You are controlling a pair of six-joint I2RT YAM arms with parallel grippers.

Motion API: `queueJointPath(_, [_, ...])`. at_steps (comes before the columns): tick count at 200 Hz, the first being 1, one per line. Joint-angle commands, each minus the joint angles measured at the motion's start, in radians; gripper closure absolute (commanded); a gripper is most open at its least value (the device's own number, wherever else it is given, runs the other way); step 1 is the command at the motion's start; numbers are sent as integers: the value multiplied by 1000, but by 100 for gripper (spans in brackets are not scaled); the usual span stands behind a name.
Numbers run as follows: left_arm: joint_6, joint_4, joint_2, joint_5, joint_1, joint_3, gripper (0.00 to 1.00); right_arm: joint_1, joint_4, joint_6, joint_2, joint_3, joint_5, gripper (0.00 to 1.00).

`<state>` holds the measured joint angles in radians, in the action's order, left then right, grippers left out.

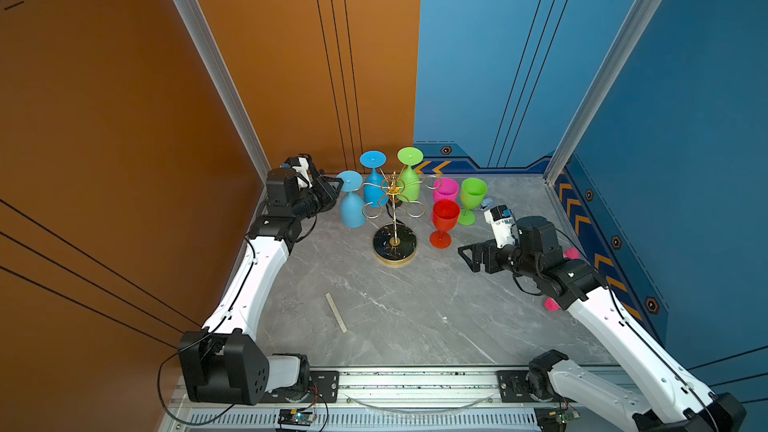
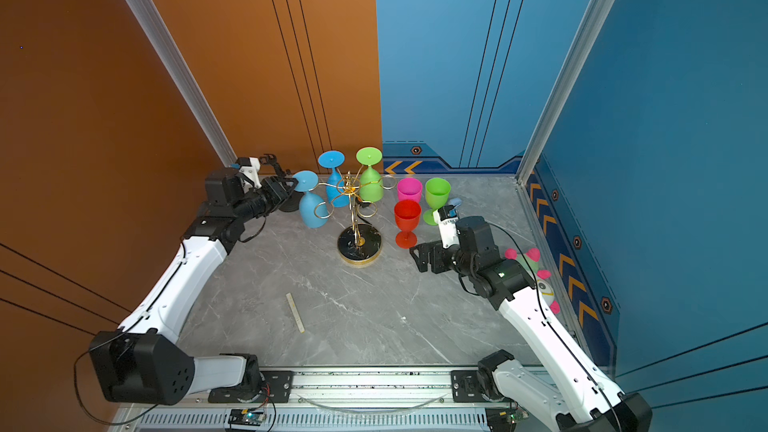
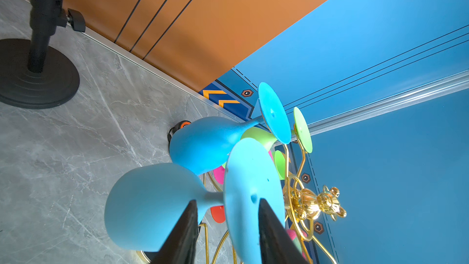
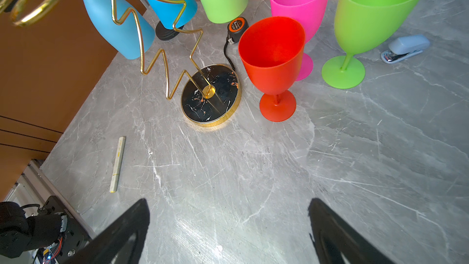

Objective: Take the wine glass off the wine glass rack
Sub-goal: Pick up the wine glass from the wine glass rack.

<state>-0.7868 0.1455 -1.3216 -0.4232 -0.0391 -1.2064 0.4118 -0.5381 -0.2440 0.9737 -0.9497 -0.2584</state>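
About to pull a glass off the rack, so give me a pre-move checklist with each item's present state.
1. Left gripper at the light blue glass: ok, its fingers stand either side of the foot.
2. Grip firm on that foot: not yet, still closing.
3. Neighbouring darker blue glass clear of the way out: cannot tell, it hangs close beside.
4. Wine glass rack standing flat on the table: ok.
5. Right gripper open, holding nothing, away from the rack: ok.
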Motion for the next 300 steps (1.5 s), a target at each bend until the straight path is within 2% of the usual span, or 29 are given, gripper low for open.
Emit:
queueJointPath(1, [-6, -13, -7, -35, 9, -29, 64, -5, 17, -15, -21, 15, 2, 2])
queueJointPath(195, [-69, -56, -13, -87, 27, -9, 92, -11, 15, -28, -53, 28, 8, 2])
queueJointPath(300, [-205, -162, -11, -186, 42, 21, 100, -16, 15, -31, -58, 30, 5, 2])
